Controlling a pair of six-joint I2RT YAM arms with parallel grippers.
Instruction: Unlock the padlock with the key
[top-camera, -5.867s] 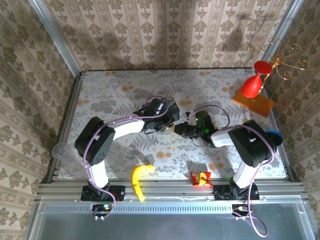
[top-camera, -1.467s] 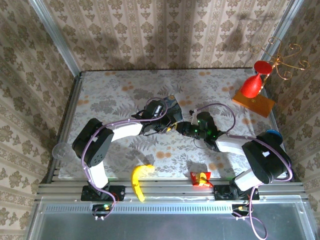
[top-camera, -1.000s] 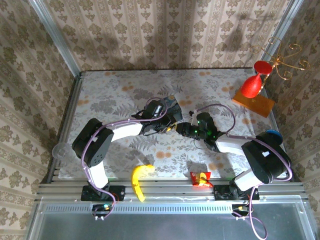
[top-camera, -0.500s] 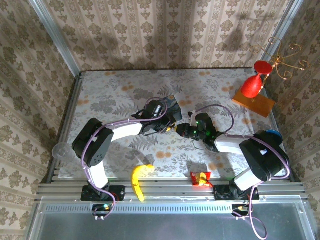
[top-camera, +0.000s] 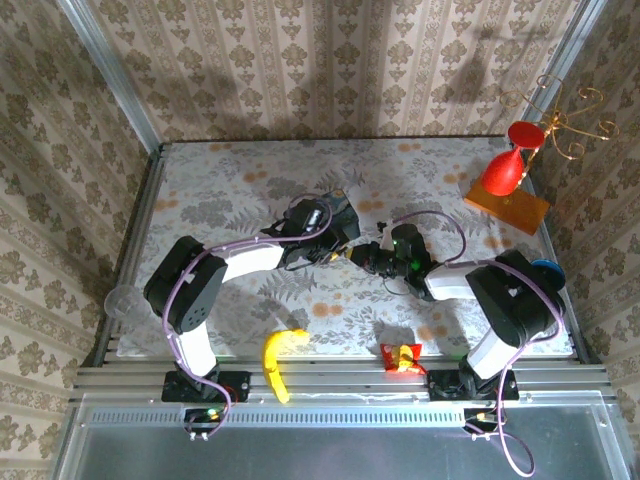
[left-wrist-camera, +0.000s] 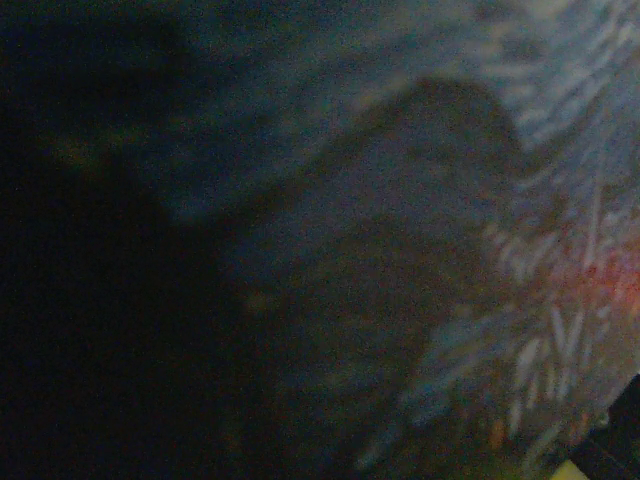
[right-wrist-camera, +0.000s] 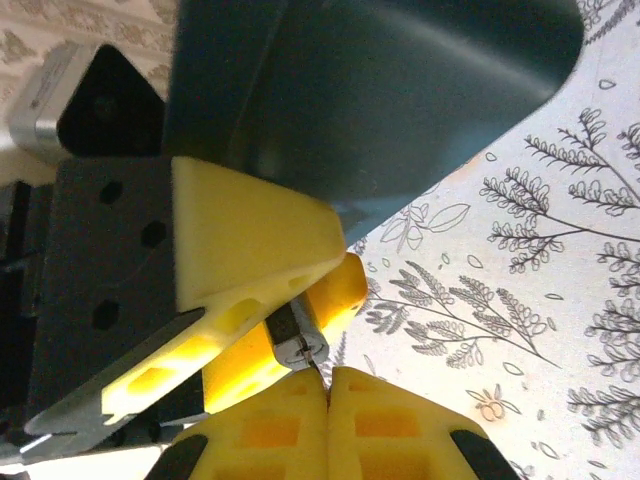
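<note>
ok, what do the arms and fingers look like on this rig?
Left arm and right arm match: bulky black joint housings, white links, and a purple cable looped along each. Both have fingers of blocky yellow plastic with rectangular pockets.

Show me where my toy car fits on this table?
Bare: the far-left cloth by the side rail, and the strip along the back wall. Crowded: the middle, where left gripper and right gripper meet; banana and red packet line the front edge.
</note>
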